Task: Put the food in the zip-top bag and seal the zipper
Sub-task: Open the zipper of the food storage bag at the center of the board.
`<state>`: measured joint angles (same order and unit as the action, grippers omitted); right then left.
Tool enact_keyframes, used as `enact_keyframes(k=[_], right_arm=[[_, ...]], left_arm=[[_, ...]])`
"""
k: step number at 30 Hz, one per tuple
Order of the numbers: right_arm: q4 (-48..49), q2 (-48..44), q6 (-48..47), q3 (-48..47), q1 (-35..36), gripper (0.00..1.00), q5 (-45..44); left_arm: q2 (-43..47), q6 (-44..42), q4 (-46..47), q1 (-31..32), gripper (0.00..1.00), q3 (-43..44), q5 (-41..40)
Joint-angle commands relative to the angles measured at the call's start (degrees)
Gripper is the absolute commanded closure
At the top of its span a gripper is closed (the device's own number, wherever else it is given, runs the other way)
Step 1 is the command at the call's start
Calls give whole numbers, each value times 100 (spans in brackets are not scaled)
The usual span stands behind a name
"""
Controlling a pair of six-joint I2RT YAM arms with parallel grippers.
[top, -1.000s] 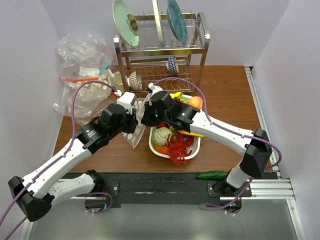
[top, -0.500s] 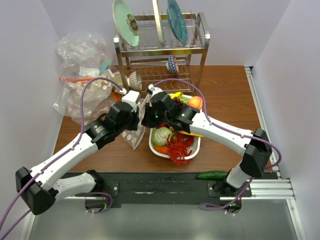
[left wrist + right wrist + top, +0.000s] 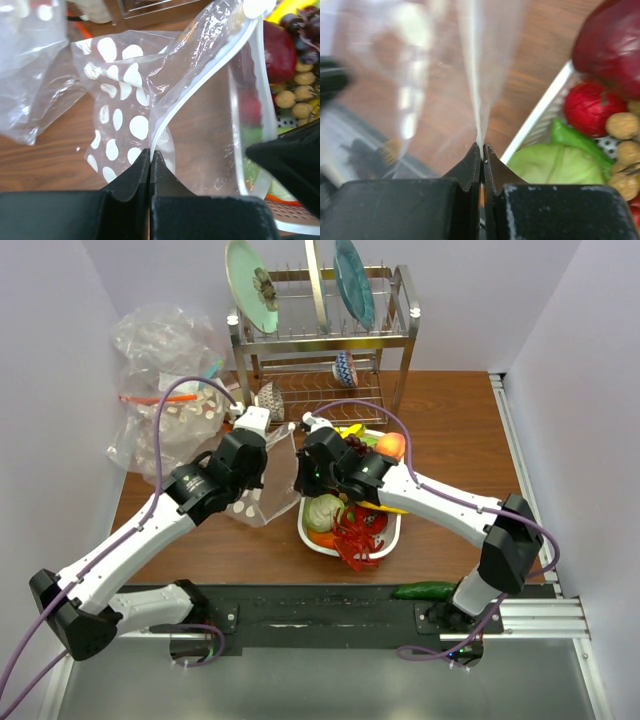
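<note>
Left pincer (image 3: 150, 156) is clamped on one lip of the zip-top bag (image 3: 117, 107) at its zipper (image 3: 170, 116); right pincer (image 3: 481, 149) is clamped on the opposite lip. Draw the lips apart evenly, mouth toward the tray. The bag hangs at 9 o'clock of the white tray (image 3: 396, 530), which holds the food (image 3: 358, 540). The bulky clear bag (image 3: 160, 360) crowds 10 o'clock.

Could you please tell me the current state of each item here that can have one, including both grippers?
zip-top bag: mouth held open beside the white tray.
zipper: unsealed, lips apart.
left gripper: fingers shut on one lip of the bag.
right gripper: fingers shut on the other lip.
food: in the tray, none seen inside the bag.
white tray: piled with toy food.
</note>
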<state>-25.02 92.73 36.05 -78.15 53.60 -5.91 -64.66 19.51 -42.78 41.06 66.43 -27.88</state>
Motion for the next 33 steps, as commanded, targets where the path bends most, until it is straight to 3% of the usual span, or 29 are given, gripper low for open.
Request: enact_keyframes(k=[1, 5, 13, 22, 25, 29, 33], right_arm=[[-3, 184, -177, 45, -104, 100, -367], [-135, 219, -283, 72, -140, 100, -647], [-171, -27, -502, 388, -201, 97, -1026], [463, 79, -906, -15, -201, 66, 379], [357, 53, -1117, -156, -201, 59, 556], [322, -246, -1311, -60, -201, 40, 897], [305, -764, -1416, 212, -201, 31, 1013]], left_arm=[[103, 229, -801, 25, 100, 361, -840], [24, 430, -942, -36, 100, 81, -1316], [279, 107, -521, -703, 100, -324, -817], [297, -395, 455, -722, 100, -526, 826], [104, -404, 631, -722, 100, -570, 977], [-186, -439, 815, -722, 100, -588, 916], [-398, -492, 921, -722, 100, -544, 846]])
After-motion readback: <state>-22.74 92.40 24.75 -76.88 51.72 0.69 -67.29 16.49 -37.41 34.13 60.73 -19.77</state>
